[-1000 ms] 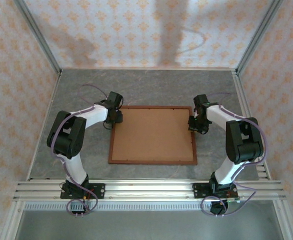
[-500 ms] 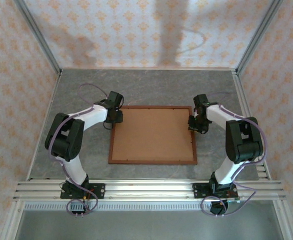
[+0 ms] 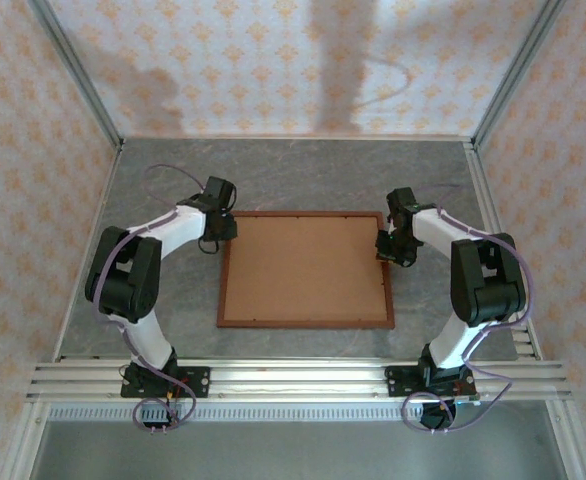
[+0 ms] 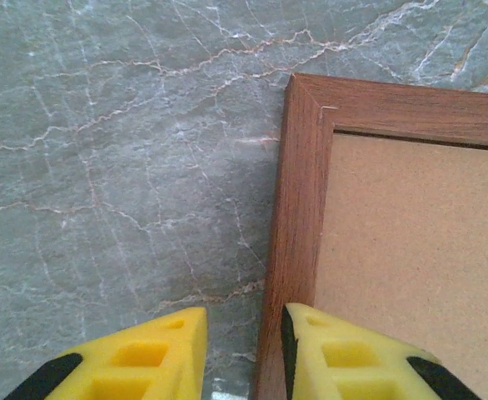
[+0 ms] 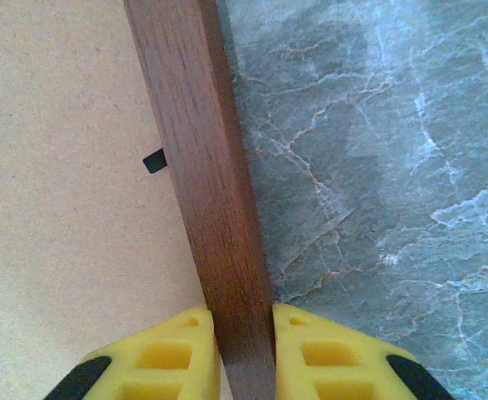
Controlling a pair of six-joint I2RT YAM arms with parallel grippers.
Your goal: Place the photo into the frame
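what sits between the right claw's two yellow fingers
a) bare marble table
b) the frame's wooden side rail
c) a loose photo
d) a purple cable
b, in the right wrist view the side rail of the frame runs straight between the yellow fingers of the right claw, with the brown board on one side and the marble table on the other.

Soft, diffuse light is coming from above and lighting the table (image 3: 303, 170) evenly in the overhead view, while broad grey shadows are lying on the back wall (image 3: 343, 70) far beyond both pincers. Just ahead and to the right of the right pincer (image 5: 242, 337) a dim patch of shadow is darkening the table, and its yellow fingertips (image 5: 173, 354) are blurring slightly. Ahead of the left pincer (image 4: 244, 342) the grain of the frame (image 4: 298, 208) is showing crisp.
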